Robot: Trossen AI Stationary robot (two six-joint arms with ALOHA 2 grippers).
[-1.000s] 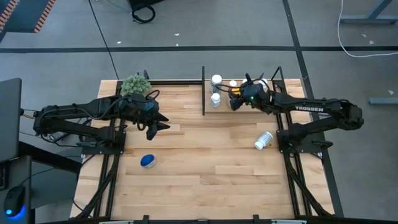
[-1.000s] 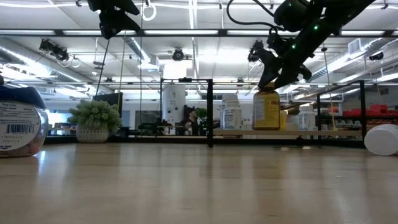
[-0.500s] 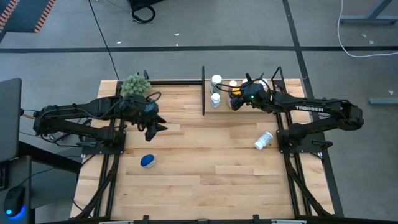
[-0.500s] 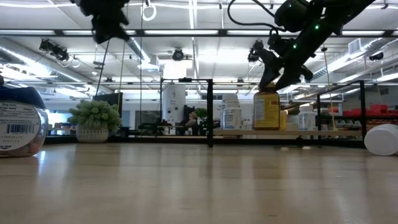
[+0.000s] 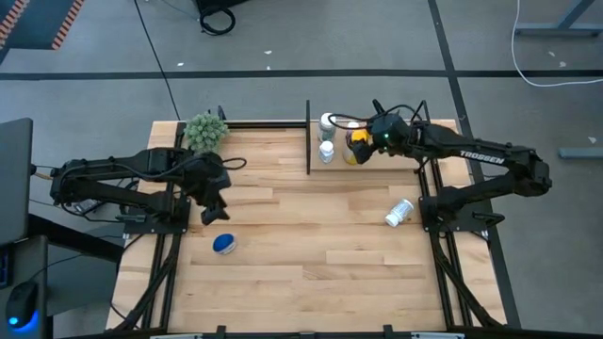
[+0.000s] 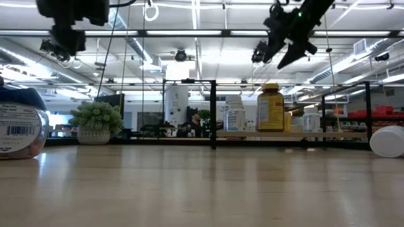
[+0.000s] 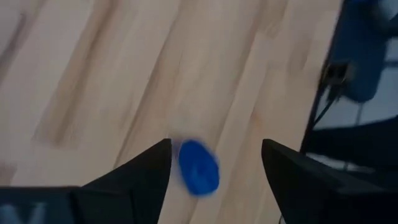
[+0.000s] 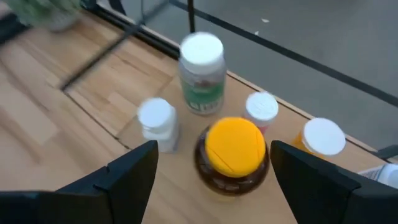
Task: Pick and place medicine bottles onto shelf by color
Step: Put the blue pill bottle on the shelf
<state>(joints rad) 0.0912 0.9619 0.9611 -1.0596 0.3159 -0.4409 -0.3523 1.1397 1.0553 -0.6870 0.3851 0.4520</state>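
The shelf [image 5: 380,166] stands at the table's far side. A wide amber bottle with a yellow lid [image 8: 235,149] stands upright on it among several white-capped bottles [image 8: 201,71]. My right gripper [image 5: 367,137] hangs open above the amber bottle [image 6: 270,107], touching nothing. A blue-lidded bottle [image 5: 223,244] rests on the table at the near left. My left gripper [image 5: 215,211] is open and tipped down just beyond it, with the blue lid [image 7: 199,167] showing between its fingers. Another white bottle [image 5: 399,212] lies on its side at the right.
A green fuzzy plant ball in a pot [image 5: 204,130] stands at the far left corner. Thin black rods and posts [image 5: 308,137] frame the shelf. The broad plank tabletop [image 5: 311,254] stretches between the two loose bottles.
My right gripper has let go of the amber bottle's top and risen clear; the bottle stays upright on the shelf. My left gripper has tipped downward and moved toward the near-left, toward the blue-lidded bottle.
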